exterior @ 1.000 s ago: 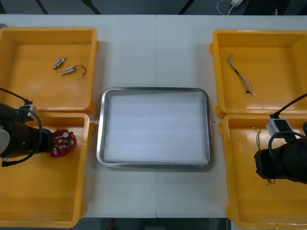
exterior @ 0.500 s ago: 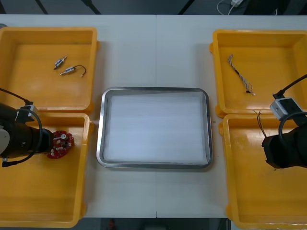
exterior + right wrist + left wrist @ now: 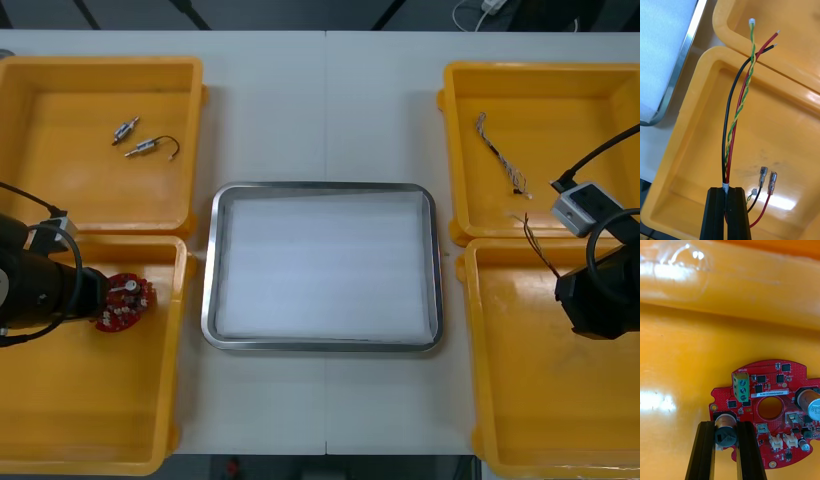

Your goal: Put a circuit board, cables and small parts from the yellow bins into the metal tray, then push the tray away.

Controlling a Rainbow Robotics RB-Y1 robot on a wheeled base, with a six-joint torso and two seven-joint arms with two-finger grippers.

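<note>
- Your left tool [image 3: 725, 424] is pinching a round black component [image 3: 725, 435] at the edge of the red circuit board [image 3: 769, 408]. Its two black fingers stand apart by that component's width.
- The board spreads out ahead of the fingertips and off to one side of them. It carries a green terminal block [image 3: 741, 386] and has a hole through its middle.
- Beneath this tool is the near left yellow bin [image 3: 90, 400]. The board is over the bin's floor, close to the wall that faces the metal tray [image 3: 209, 262]. You cannot tell whether the board touches the floor.
- Farther out from this tool, the far left yellow bin [image 3: 60, 190] holds two small metal parts [image 3: 126, 130] lying close together.
- Your right tool [image 3: 727, 189] is clamped on a cable bundle [image 3: 732, 123], with its fingers almost together.
- The bundle is one black wire, one red wire and a green-and-yellow twisted pair.
- It stands out ahead of the fingertips, and its free ends reach over the rim between the two right-hand bins. Short ends with metal terminals [image 3: 767, 180] hang just beside the fingers.
- Beneath this tool is the near right yellow bin [image 3: 530, 400]. Beyond it, the far right yellow bin [image 3: 590, 100] holds a thin twisted cable [image 3: 500, 155].
- Between your two tools, the tray rests on the light surface [image 3: 320, 110]. It is white inside with a shiny rim.
</note>
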